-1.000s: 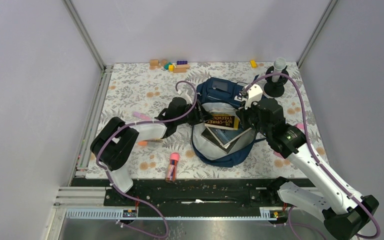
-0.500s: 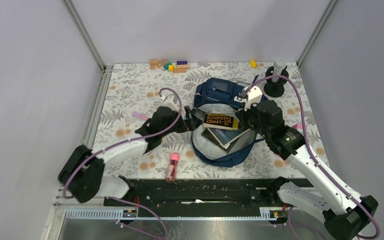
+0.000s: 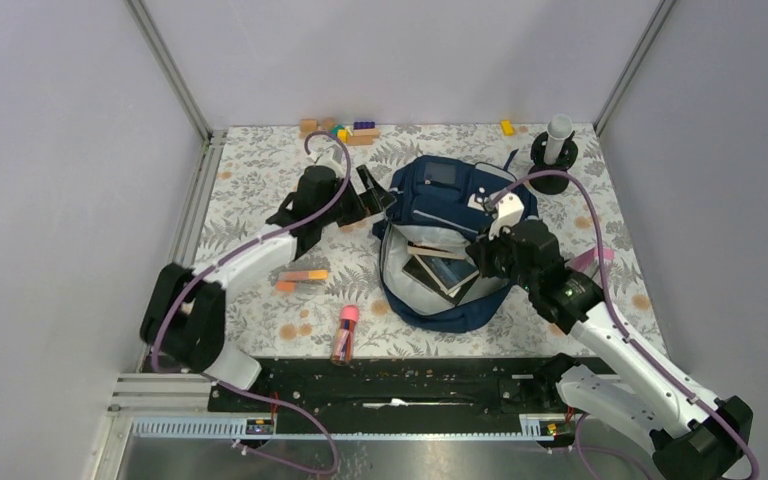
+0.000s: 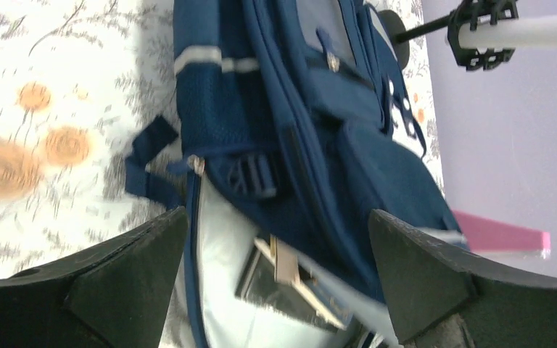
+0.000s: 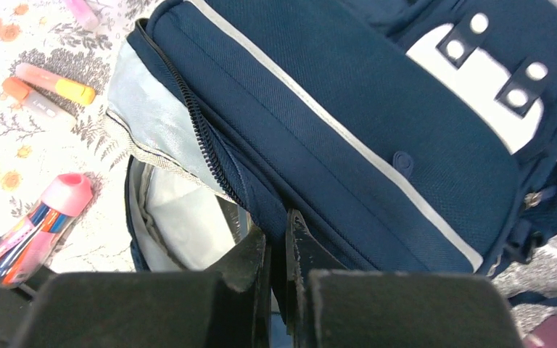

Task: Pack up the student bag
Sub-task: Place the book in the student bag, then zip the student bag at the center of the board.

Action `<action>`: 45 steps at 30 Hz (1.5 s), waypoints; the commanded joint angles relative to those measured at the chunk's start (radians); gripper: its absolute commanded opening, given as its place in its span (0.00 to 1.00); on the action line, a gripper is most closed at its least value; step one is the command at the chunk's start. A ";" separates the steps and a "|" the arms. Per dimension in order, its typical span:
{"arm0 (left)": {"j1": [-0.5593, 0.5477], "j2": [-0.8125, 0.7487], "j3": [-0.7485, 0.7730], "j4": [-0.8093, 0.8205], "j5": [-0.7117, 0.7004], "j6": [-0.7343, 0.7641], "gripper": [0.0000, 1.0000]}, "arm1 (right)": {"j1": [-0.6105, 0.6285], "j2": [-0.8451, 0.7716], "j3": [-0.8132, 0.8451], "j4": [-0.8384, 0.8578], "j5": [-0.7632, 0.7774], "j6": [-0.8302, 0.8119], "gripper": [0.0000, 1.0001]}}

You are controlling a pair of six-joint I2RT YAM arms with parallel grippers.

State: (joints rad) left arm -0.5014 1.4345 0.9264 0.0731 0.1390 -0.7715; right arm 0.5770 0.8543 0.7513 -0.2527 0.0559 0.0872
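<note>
The student bag (image 3: 450,205) lies mid-table, navy with a light stripe, its main compartment unzipped toward the arms. Books (image 3: 438,270) lie inside against the pale lining. My left gripper (image 3: 376,194) hovers open just left of the bag's upper side, nothing between its fingers. In the left wrist view the bag (image 4: 319,138) and the books (image 4: 290,279) lie beyond the spread fingers (image 4: 127,279). My right gripper (image 3: 484,256) is shut on the bag's opening edge; in the right wrist view the gripper (image 5: 276,243) pinches blue fabric of the bag (image 5: 377,109).
A pink pencil case (image 3: 344,333) lies near the front edge, orange markers (image 3: 300,277) left of the bag. Toy blocks (image 3: 340,128) and a yellow block (image 3: 506,127) sit at the back. A black stand with a white tube (image 3: 556,150) stands back right; a pink item (image 3: 592,258) is right of the bag.
My left gripper opened and drew back from the bag's mouth toward the back left. The yellow-titled book sank into the bag. The right gripper kept its hold on the edge and shifted slightly nearer.
</note>
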 commanded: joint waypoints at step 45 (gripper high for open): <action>0.323 0.407 0.107 0.401 0.341 -0.102 0.00 | -0.003 0.325 0.104 0.075 0.137 0.009 0.00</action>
State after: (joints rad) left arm -0.2485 1.9743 1.0931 0.3523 0.5198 -0.8730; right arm 0.5831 1.0836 0.7456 -0.2558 0.0601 0.1520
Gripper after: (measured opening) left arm 0.025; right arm 0.058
